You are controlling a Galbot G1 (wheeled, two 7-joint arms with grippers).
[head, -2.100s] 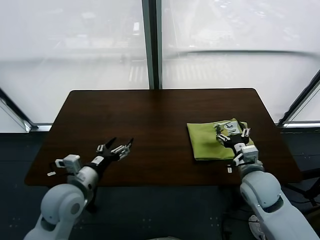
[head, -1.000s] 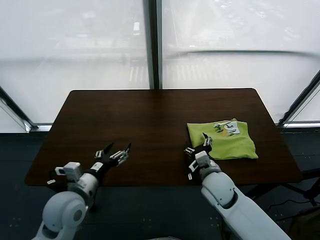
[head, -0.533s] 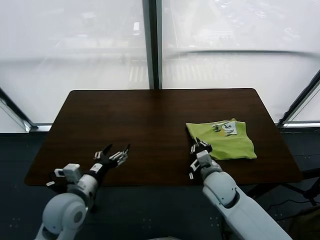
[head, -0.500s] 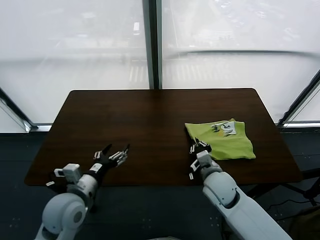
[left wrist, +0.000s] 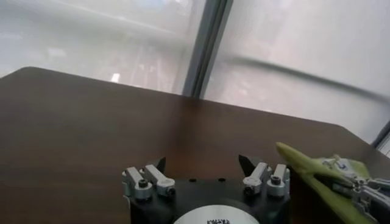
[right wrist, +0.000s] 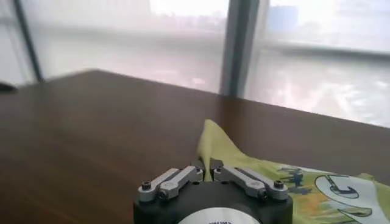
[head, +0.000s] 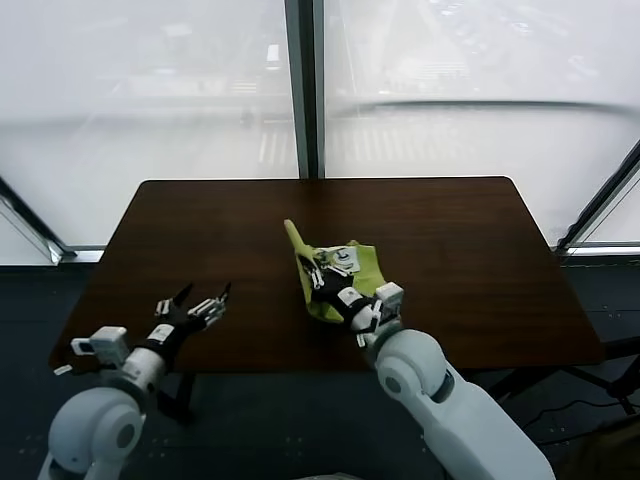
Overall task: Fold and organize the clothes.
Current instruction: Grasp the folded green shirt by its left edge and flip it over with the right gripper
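The clothes are one lime-green T-shirt (head: 352,263), folded into a small bundle near the middle of the table, print side up. My right gripper (head: 316,271) is shut on its left edge. A pinched corner of fabric (head: 292,233) stands up in a point past the jaws. In the right wrist view the fabric (right wrist: 214,139) rises between the closed fingers of the right gripper (right wrist: 206,165), with the print (right wrist: 332,185) behind. My left gripper (head: 194,302) hovers open and empty near the table's front left. The left wrist view shows the left gripper (left wrist: 203,164) with jaws apart and the T-shirt (left wrist: 303,171) off to one side.
The dark brown table (head: 200,230) stands against frosted windows with a dark vertical frame post (head: 303,90). Its front edge (head: 250,368) lies just below both grippers. Dark floor surrounds the table.
My right gripper has shut on the T-shirt's edge and dragged it from the right side to the table's middle, lifting a corner. My left arm has drawn back slightly to the left.
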